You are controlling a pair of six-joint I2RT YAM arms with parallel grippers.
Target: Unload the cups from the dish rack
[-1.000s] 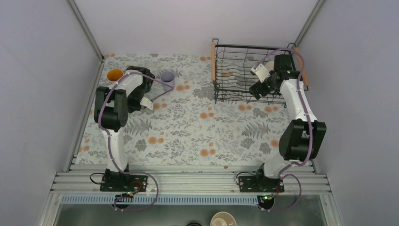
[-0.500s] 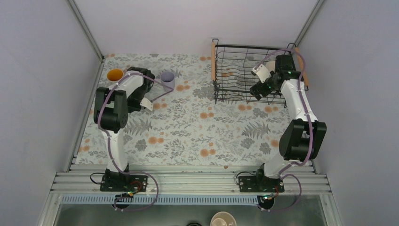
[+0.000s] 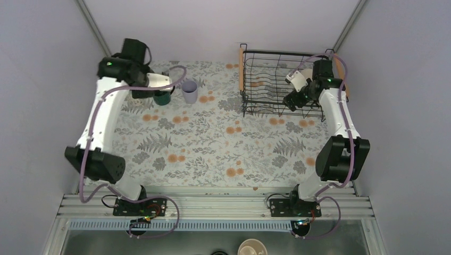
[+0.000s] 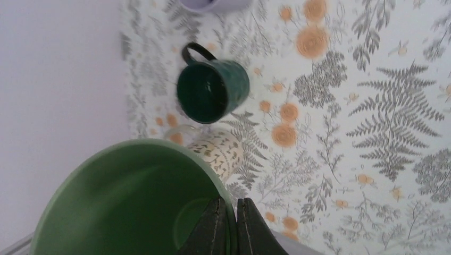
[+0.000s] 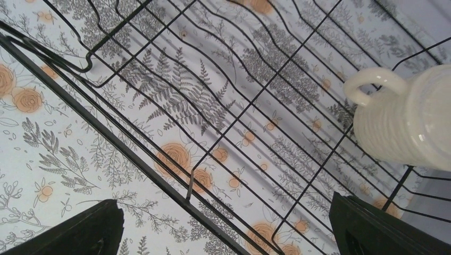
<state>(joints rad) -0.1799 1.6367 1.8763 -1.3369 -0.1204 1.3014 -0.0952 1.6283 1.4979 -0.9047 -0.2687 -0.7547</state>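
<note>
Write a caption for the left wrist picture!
Left gripper pinches the mint green cup by its rim, near the dark green mug.

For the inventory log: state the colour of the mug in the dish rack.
The mug is cream; best in right wrist view.

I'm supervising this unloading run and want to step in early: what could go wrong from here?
The left gripper pinches the mint green cup only by its rim; it could slip or come down on the floral mug or dark green mug below. The open right gripper could snag the dish rack wires near the cream mug.
</note>
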